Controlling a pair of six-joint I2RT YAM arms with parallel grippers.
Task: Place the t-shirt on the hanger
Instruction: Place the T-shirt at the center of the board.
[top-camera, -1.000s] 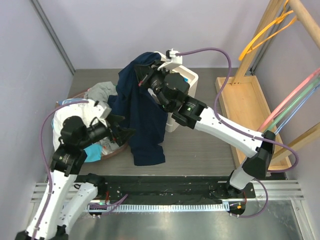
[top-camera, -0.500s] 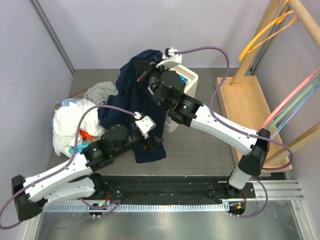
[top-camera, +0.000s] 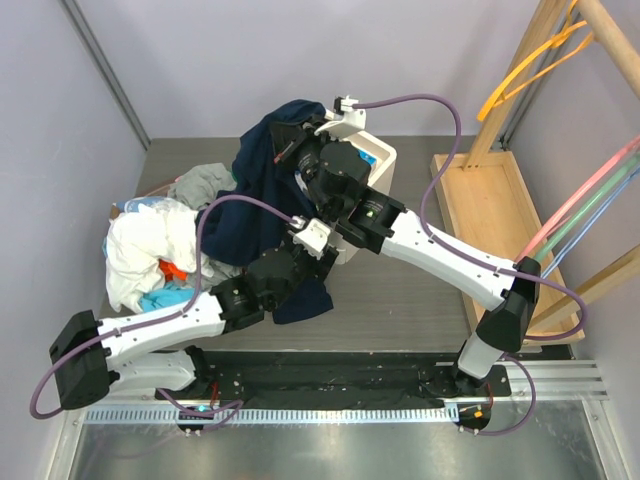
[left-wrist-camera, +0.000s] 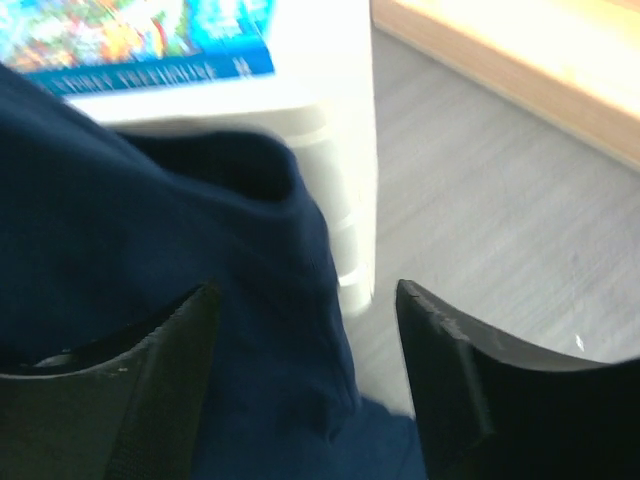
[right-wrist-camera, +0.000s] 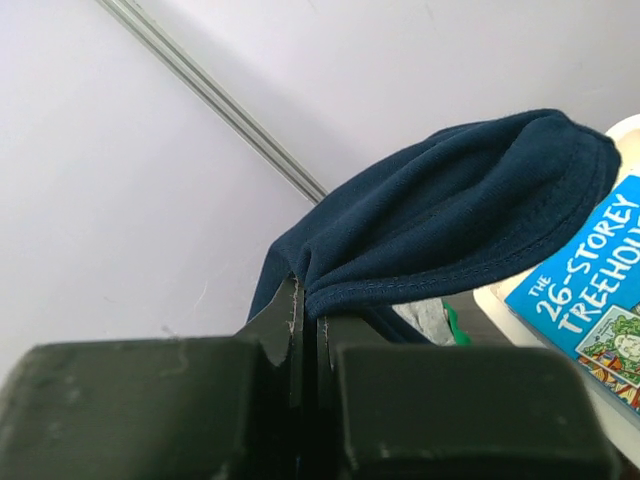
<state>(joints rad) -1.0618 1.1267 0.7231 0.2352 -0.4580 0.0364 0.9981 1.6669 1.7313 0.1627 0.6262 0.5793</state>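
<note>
The navy t-shirt (top-camera: 258, 190) hangs in a long drape from my right gripper (top-camera: 290, 150), which is held high above the table's back. In the right wrist view that gripper (right-wrist-camera: 308, 295) is shut on a bunched hem of the t-shirt (right-wrist-camera: 450, 220). My left gripper (top-camera: 323, 260) reaches in low at the shirt's right lower edge. Its fingers (left-wrist-camera: 305, 300) stand apart, with a fold of the t-shirt (left-wrist-camera: 150, 250) lying between them, not pinched. The orange-yellow hanger (top-camera: 520, 70) hangs on the wooden rack at the top right, far from both grippers.
A white box (top-camera: 378, 160) stands behind the shirt with a colourful book (left-wrist-camera: 150, 40) in it. A heap of white, grey and turquoise garments (top-camera: 150, 250) lies at the left. A wooden tray (top-camera: 495, 215) and coloured rods (top-camera: 590, 200) are at the right.
My left arm has swung right from the garment heap to the hanging shirt's lower edge, and its jaws have narrowed a little. The right gripper still holds the shirt up in the same place.
</note>
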